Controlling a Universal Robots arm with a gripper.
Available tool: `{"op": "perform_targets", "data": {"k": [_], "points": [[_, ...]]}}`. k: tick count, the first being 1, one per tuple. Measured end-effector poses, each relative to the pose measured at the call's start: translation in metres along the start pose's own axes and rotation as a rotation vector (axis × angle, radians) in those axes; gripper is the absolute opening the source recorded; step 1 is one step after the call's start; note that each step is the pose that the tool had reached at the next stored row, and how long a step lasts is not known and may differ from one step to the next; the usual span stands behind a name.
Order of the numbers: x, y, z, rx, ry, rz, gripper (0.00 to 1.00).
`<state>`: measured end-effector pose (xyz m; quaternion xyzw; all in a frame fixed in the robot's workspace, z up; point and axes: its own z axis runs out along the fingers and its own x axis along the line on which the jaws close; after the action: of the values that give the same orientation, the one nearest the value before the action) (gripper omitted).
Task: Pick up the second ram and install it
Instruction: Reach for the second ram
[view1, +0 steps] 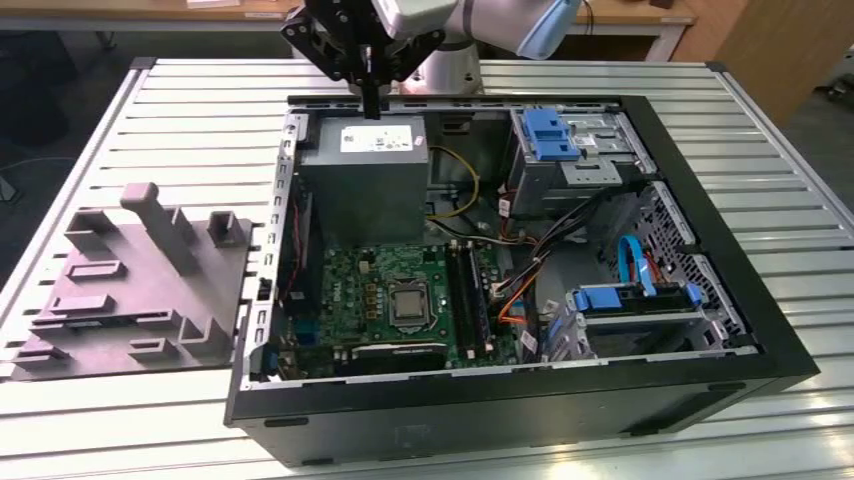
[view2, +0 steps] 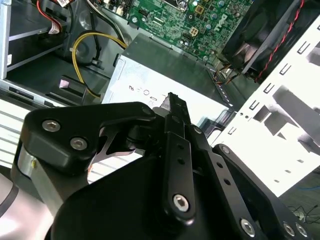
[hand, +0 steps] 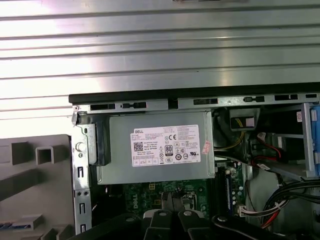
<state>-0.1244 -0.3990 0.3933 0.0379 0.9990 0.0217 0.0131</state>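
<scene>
A ribbed metal table (view1: 134, 130) fills the exterior view, with a wooden bench (view1: 240, 12) along the top edge of the frame. On the table lies an open computer case (view1: 534, 400), its inside facing up.

Where the second ram is cannot be told for sure. In the centre of the exterior view the long black slots (view1: 463, 285) run along the green motherboard (view1: 354, 285), just to the exterior view's right of the processor socket (view1: 404, 305). Whether a stick stands in them is too small to make out.

The gripper (view1: 371, 105) hangs at the upper middle of the frame, well apart from those slots. Its fingers (view2: 177, 145) are drawn together into one narrow dark bar pointing down. In the exterior view the tips overlap the case's far rim and the top edge of the grey power supply (view1: 363, 185). The second wrist view shows that same box beyond the fingertips.

A grey moulded tray (view1: 134, 290) with upright posts sits on the table at the exterior view's left, just beside the case. A yellow cable (view1: 467, 175) loops beside the power supply, and a blue drive bracket (view1: 547, 135) sits toward the upper right.
</scene>
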Motion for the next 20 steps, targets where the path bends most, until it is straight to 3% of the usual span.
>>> {"op": "perform_targets", "data": {"k": [20], "points": [[0.0342, -0.0026, -0.0009, 0.0000, 0.0000, 0.000, 0.10]]}}
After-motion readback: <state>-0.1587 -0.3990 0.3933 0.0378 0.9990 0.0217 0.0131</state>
